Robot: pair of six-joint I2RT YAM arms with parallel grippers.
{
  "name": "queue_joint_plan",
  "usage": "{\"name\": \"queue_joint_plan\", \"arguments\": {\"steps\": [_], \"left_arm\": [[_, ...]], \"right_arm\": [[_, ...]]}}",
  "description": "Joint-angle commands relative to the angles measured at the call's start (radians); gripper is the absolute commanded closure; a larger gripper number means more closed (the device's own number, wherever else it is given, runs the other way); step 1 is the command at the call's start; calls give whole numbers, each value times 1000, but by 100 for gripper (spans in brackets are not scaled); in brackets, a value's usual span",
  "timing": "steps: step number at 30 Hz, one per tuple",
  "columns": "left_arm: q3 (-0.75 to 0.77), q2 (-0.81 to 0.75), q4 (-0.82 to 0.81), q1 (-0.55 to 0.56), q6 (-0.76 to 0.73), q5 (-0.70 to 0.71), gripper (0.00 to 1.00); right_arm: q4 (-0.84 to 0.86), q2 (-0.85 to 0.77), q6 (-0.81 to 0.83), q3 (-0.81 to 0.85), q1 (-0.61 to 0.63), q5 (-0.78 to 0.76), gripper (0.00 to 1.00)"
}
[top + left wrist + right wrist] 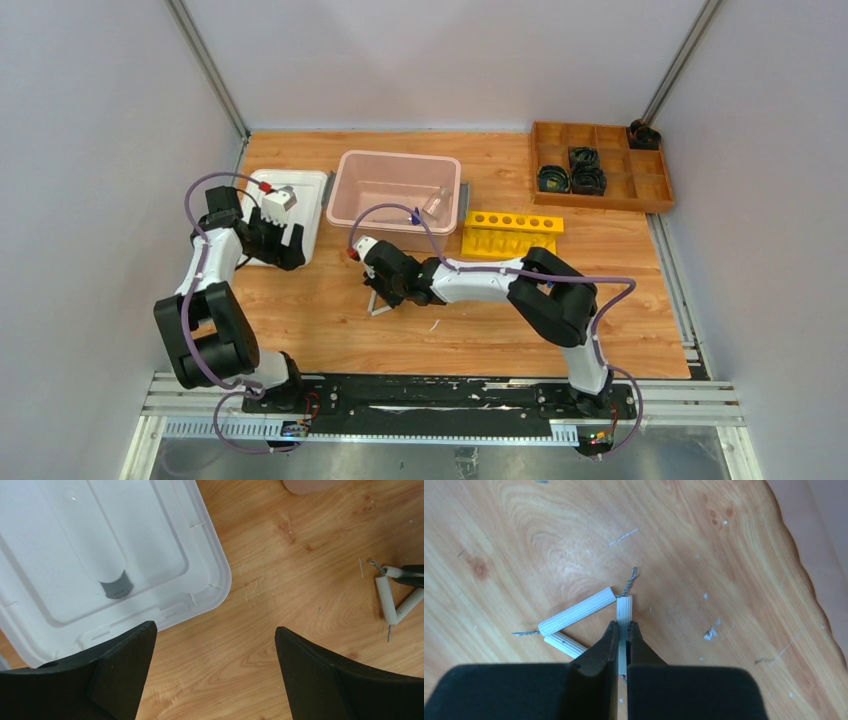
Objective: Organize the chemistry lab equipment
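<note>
Top: clay triangle (pixel 378 305) lies flat on the table (pixel 330 330), in front of the pink bin (pixel 400 185), under the right gripper (pixel 383 296).
Left wrist: left gripper (pixel 215 632) is wide and empty over the white lid's (pixel 220 580) corner.
Right wrist: fingers (pixel 599 652) pinch 1 tube, its long axis in line with them, twisted-wire corner pointing away. The grip looks near the tube's end, so we risk a swing or slip on lift.

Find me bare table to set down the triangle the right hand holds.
Widest bare wood: near right, bordered by the yellow rack, the right arm and the front rail. A smaller patch lies between the white lid and the triangle in the right hand. Crowded: the back row of lid, pink bin, rack and wooden tray.
</note>
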State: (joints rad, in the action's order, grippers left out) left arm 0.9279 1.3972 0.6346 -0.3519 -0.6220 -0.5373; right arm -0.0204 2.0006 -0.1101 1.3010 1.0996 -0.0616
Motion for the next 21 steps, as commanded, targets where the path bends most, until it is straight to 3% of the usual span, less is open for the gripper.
{"name": "queue_joint_plan", "arguments": {"steps": [1,6,11,15,21], "left_arm": [[-12,41,-44,-7,-55,-21,12],[-9,93,-62,-15,-66,-36,15],[-6,140,-69,-14,-78,-61,18],[7,177,-71,-14,-77,-84,23],[55,244,-75,-13,-62,-80,29]], "right_arm": [[-88,-130,-7,1,9,27,100],[-182,-267,-8,101,-14,30,100],[-243,-297,-20,252,-88,18,100],[-322,-192,-49,456,-175,17,100],[-450,99,-109,763,-271,42,100]]}}
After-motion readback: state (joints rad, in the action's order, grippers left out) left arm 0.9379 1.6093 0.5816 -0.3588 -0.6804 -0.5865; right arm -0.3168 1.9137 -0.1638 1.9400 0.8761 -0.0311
